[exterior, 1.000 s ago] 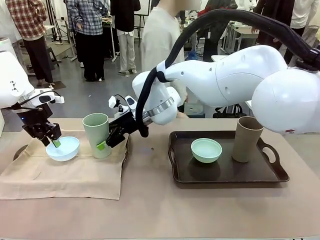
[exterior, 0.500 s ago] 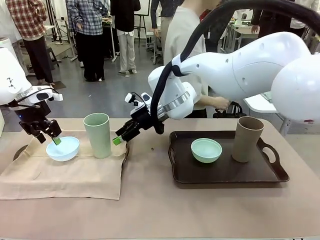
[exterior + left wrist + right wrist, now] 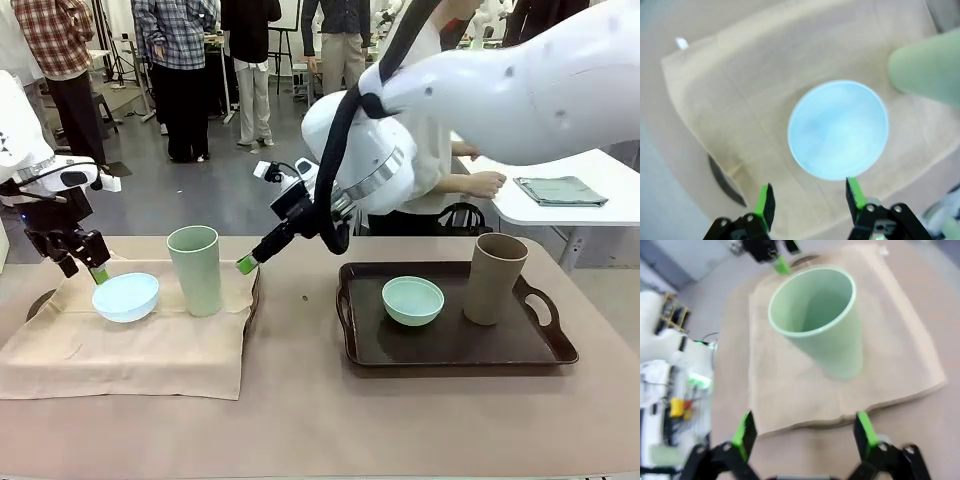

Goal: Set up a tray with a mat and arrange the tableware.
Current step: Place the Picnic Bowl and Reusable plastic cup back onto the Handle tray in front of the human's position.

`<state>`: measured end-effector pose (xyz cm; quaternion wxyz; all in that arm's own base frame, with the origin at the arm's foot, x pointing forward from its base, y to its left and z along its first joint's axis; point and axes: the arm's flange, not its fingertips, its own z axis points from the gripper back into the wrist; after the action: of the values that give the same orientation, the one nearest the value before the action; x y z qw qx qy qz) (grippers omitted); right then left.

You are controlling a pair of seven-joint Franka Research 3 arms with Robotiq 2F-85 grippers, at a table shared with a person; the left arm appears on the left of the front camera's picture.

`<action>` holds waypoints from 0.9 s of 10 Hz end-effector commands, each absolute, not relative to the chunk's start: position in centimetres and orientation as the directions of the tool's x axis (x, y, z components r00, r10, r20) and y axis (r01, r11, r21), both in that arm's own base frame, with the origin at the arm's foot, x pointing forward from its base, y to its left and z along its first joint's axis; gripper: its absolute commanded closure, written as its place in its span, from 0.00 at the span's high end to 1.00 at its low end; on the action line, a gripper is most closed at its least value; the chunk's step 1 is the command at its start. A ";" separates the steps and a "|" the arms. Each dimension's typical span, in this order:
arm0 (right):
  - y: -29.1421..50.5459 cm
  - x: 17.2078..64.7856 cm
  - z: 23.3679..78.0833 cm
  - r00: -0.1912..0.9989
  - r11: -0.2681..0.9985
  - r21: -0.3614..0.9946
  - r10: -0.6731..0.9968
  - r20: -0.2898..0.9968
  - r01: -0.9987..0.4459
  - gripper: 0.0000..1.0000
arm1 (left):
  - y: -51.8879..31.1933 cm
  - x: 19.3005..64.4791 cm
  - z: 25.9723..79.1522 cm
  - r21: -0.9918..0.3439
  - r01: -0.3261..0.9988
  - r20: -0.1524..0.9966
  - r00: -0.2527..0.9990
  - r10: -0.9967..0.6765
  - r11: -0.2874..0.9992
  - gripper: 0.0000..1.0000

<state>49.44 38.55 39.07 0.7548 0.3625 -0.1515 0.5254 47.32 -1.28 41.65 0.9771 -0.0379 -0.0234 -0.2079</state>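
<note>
My left fingers (image 3: pixel 855 193) are open and empty, blue bowl (image 3: pixel 838 129) just ahead on the mat (image 3: pixel 740 90). My right fingers (image 3: pixel 864 433) are open and empty too, facing the green cup (image 3: pixel 835 350). Next, probably fetch the mint bowl (image 3: pixel 412 299) and brown cup (image 3: pixel 495 277).

Left tray (image 3: pixel 40 302) mostly hidden under mat (image 3: pixel 130 350) (dark rim peeks out).

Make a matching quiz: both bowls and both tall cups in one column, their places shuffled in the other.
1 pale blue round bowl
2 light green tall cup
3 mint green round bowl
4 tan brown tall cup

A dark tray, right end
B beige cloth mat, left part
C tray, middle
D mat, nearer the tray

Pairs: 1-B, 2-D, 3-C, 4-A
</note>
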 end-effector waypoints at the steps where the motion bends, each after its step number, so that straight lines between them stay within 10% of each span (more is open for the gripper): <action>1: 36.3 46.0 43.6 0.570 0.403 0.443 0.739 0.359 -0.801 1.00 | -3.8 45.1 44.3 -0.022 0.492 0.044 0.870 -0.490 0.871 0.75; 9: 32.5 42.2 49.1 0.919 0.931 0.140 0.358 -0.166 -0.337 1.00 | -12.7 42.7 55.1 0.068 0.490 0.068 0.867 -0.494 0.869 0.75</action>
<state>41.53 31.43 48.06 0.9744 0.0798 0.0895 0.1902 42.34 -12.06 54.93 0.9602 0.0086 -0.0543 -0.2740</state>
